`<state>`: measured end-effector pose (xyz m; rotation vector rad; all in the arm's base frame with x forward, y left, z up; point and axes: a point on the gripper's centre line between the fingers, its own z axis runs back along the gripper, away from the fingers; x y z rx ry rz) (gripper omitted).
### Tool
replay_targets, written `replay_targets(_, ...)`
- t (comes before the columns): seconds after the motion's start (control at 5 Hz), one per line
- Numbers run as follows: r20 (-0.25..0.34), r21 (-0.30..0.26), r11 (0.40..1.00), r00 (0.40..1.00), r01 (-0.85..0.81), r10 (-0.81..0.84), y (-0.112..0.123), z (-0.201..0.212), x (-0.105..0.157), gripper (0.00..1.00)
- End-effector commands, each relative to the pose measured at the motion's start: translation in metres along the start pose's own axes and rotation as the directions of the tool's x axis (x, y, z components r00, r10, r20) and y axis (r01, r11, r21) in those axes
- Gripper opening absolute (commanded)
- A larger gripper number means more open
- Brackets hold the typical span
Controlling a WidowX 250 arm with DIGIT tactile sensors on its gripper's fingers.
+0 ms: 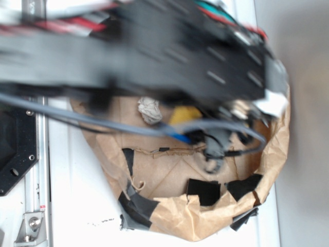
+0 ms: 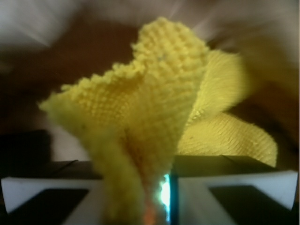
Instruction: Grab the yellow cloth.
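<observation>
The yellow cloth (image 2: pixel 159 93) fills the wrist view, a fuzzy mustard-yellow fold pinched between my two fingers and fanning out beyond them. My gripper (image 2: pixel 143 197) is shut on it, with the jaws close together on the bunched fabric. In the exterior view only a small yellow patch of the cloth (image 1: pixel 184 114) shows under the blurred black arm, over the brown paper. My gripper is mostly hidden there behind the arm and its cables.
A crumpled whitish paper wad (image 1: pixel 149 110) lies inside the open brown paper bag (image 1: pixel 169 170), left of the cloth. Black tape patches (image 1: pixel 203 191) hold the paper's torn front edge. A grey cable (image 1: pixel 103 123) crosses in front. A metal rail (image 1: pixel 38 170) runs along the left.
</observation>
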<state>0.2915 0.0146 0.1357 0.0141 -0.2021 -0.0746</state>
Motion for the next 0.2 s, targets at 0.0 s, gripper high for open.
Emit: replay_targets(0.0, -0.1, 0.04, 0.996, 0.992, -0.078, 0.082, -0.0135, 0.1017, -0.0061, 0.0)
